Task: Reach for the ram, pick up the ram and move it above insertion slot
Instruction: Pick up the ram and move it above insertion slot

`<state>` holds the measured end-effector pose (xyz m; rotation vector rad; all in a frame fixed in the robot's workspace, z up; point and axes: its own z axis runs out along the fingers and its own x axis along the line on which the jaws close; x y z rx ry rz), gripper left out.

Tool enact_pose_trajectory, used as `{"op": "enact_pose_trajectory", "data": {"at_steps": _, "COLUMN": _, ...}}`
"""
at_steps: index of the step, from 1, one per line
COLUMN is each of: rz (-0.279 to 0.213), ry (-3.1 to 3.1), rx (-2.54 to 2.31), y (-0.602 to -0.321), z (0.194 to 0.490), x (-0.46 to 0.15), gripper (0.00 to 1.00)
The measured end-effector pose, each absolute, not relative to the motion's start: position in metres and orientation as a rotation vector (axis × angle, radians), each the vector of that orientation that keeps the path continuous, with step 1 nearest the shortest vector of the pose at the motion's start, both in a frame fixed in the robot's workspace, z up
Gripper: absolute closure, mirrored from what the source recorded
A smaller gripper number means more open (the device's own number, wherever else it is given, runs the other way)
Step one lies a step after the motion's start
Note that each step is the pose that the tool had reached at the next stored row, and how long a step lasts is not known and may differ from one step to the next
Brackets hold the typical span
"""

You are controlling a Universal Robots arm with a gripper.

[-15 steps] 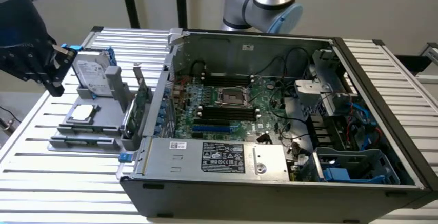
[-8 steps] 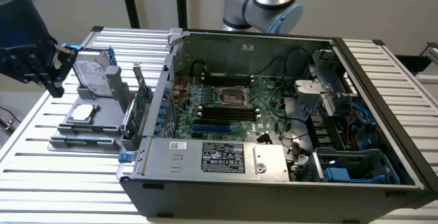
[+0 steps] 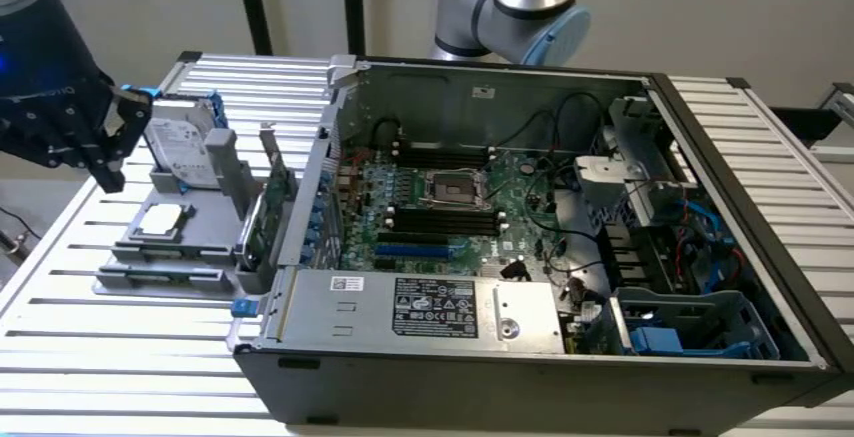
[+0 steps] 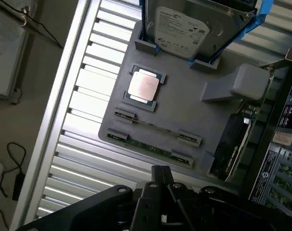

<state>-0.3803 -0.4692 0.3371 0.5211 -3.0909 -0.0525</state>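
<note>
While the ram point(image 4: 148, 147) lies in the gray holder point(image 4: 184, 113) beside a processor chip point(image 4: 143, 86), gripper point(image 3: 94, 135) nearby, shut and holding nothing.

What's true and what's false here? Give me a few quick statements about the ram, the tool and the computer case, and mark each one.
1. The ram lies in the gray tray, outside the computer case. True.
2. The tool is holding the ram. False: the ram rests in the tray, and the tool is apart from it.
3. The hard drive and the processor chip sit on the same tray. True.
4. The computer case is closed up. False: its side is open and the motherboard is exposed.
</note>
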Motion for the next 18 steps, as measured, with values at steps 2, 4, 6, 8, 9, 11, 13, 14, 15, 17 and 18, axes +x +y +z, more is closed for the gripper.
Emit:
{"op": "enact_pose_trajectory", "data": {"at_steps": 2, "rz": -0.052, "ry": -3.08, "rx": 0.578, "y": -0.4692, "z": 0.3364, "x": -0.3803, "gripper": 0.89}}
{"op": "enact_pose_trajectory", "data": {"at_steps": 4, "rz": -0.052, "ry": -3.069, "rx": 0.633, "y": -0.4692, "z": 0.3359, "x": -0.3803, "gripper": 0.89}}
{"op": "enact_pose_trajectory", "data": {"at_steps": 6, "rz": -0.052, "ry": -3.056, "rx": 0.689, "y": -0.4692, "z": 0.3353, "x": -0.3803, "gripper": 0.89}}
{"op": "enact_pose_trajectory", "data": {"at_steps": 8, "rz": -0.051, "ry": -3.042, "rx": 0.746, "y": -0.4692, "z": 0.3348, "x": -0.3803, "gripper": 0.89}}
{"op": "enact_pose_trajectory", "data": {"at_steps": 9, "rz": -0.051, "ry": -3.035, "rx": 0.773, "y": -0.4692, "z": 0.3345, "x": -0.3803, "gripper": 0.89}}
{"op": "enact_pose_trajectory", "data": {"at_steps": 11, "rz": -0.051, "ry": -3.02, "rx": 0.828, "y": -0.4692, "z": 0.3341, "x": -0.3803, "gripper": 0.89}}
{"op": "enact_pose_trajectory", "data": {"at_steps": 13, "rz": -0.051, "ry": -3.004, "rx": 0.882, "y": -0.4692, "z": 0.3337, "x": -0.3803, "gripper": 0.89}}
{"op": "enact_pose_trajectory", "data": {"at_steps": 14, "rz": -0.051, "ry": -2.996, "rx": 0.909, "y": -0.4692, "z": 0.3336, "x": -0.3803, "gripper": 0.89}}
{"op": "enact_pose_trajectory", "data": {"at_steps": 15, "rz": -0.05, "ry": -2.987, "rx": 0.936, "y": -0.4692, "z": 0.3335, "x": -0.3803, "gripper": 0.89}}
{"op": "enact_pose_trajectory", "data": {"at_steps": 17, "rz": -0.05, "ry": -2.969, "rx": 0.991, "y": -0.4692, "z": 0.3333, "x": -0.3803, "gripper": 0.89}}
{"op": "enact_pose_trajectory", "data": {"at_steps": 18, "rz": -0.05, "ry": -2.96, "rx": 1.018, "y": -0.4692, "z": 0.3332, "x": -0.3803, "gripper": 0.89}}
